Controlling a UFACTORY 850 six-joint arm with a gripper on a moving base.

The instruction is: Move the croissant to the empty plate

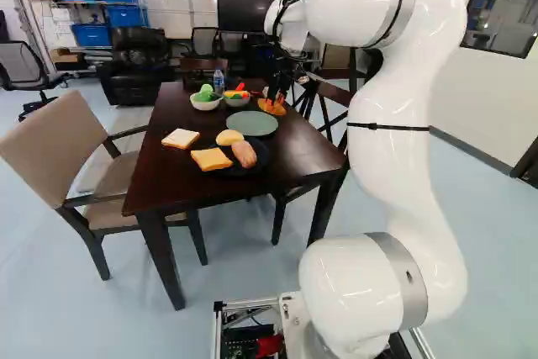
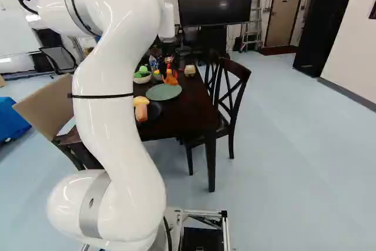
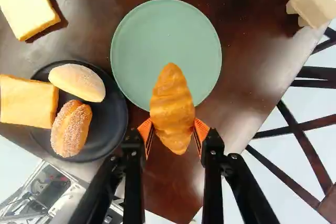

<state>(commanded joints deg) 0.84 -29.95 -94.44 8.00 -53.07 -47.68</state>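
In my left base view the croissant (image 1: 271,108) shows past the green plate (image 1: 251,124), which is bare, and my right base view shows it past that plate too. In the wrist view my gripper (image 3: 172,128) pinches it from both sides, fingers parted by its width, its front end overlapping the plate's rim; I judge the pick done, with centring, lowering and release left.

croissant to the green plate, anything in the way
Nothing visible stands in the way. The croissant is held in the gripper, and in the wrist view its far end already overlaps the bare green plate. The black plate lies beside the green one, off that path.
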